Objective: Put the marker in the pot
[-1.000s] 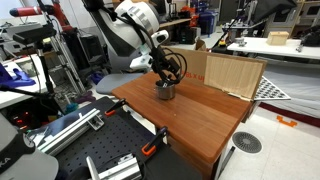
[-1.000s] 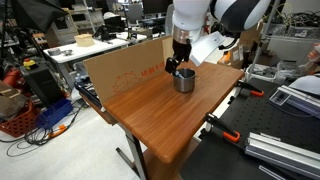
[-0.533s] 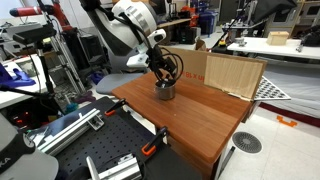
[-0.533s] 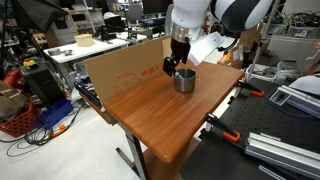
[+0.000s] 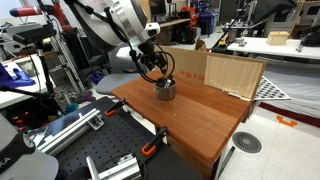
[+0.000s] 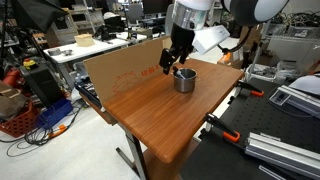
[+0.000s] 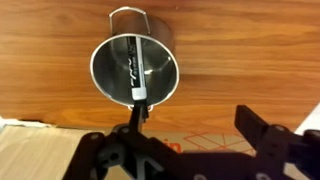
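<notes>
Pot: the small metal pot (image 7: pixel 106 78) stands upright on my wooden worktop (image 7: pixel 240 50).
Contents: the marker (image 7: pixel 137 72) lies inside it, dark body with a white section, leaning against the wall.
Claw: my claw (image 7: pixel 193 115) is spread wide and holds nothing; in an exterior view (image 6: pixel 170 63) it hangs just above the pot, touching neither pot nor marker.

Exterior views from opposite sides of the table (image 5: pixel 200 120) (pot (image 5: pixel 165 92) (image 6: pixel 184 84) shared); wrist view close, slanting down

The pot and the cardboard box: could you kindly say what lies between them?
Only bare tabletop separates the pot and cardboard box, shown in an exterior view.
</notes>
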